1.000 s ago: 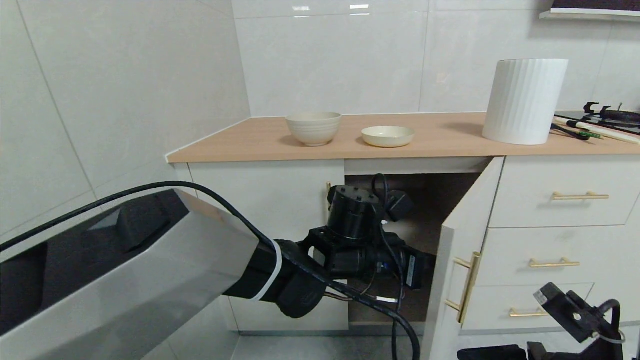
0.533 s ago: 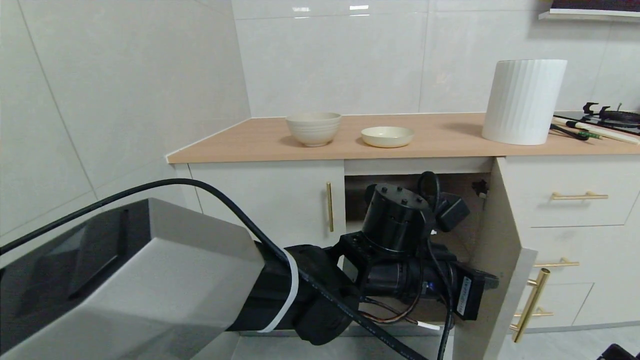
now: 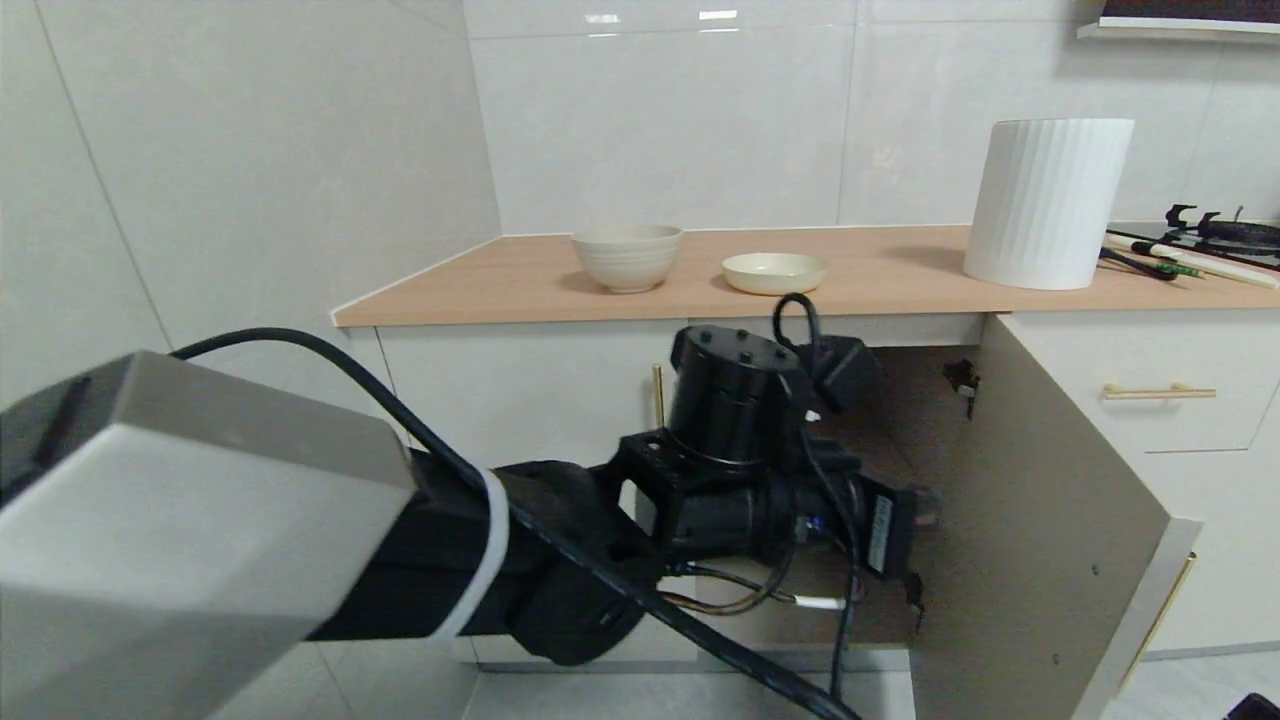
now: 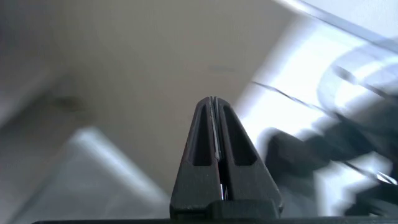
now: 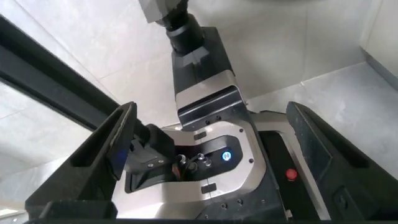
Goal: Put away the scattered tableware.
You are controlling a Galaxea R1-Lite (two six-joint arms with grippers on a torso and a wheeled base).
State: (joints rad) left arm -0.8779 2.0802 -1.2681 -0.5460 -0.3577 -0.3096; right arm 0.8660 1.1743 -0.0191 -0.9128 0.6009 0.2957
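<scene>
A beige ribbed bowl (image 3: 627, 256) and a shallow cream dish (image 3: 775, 272) stand on the wooden countertop (image 3: 900, 270), a little apart. Below them the cabinet door (image 3: 1040, 520) hangs wide open, showing the dark inside of the cabinet (image 3: 900, 400). My left arm (image 3: 750, 470) stretches in front of that opening, its end close to the door's inner face. In the left wrist view my left gripper (image 4: 213, 102) is shut with nothing between its fingers. My right gripper (image 5: 211, 112) is low, held nearly level, and stands open and empty.
A tall white ribbed container (image 3: 1050, 203) stands on the counter at the right. Chopsticks and utensils (image 3: 1180, 262) lie beside it, with a stove grate (image 3: 1225, 228) behind. Drawers with gold handles (image 3: 1160, 392) are right of the door. Tiled walls close off the left and back.
The cabinet door has swung from half open to wide open. My left arm went right with it, then drew back left and upward. My right arm has dropped out of the head view.
</scene>
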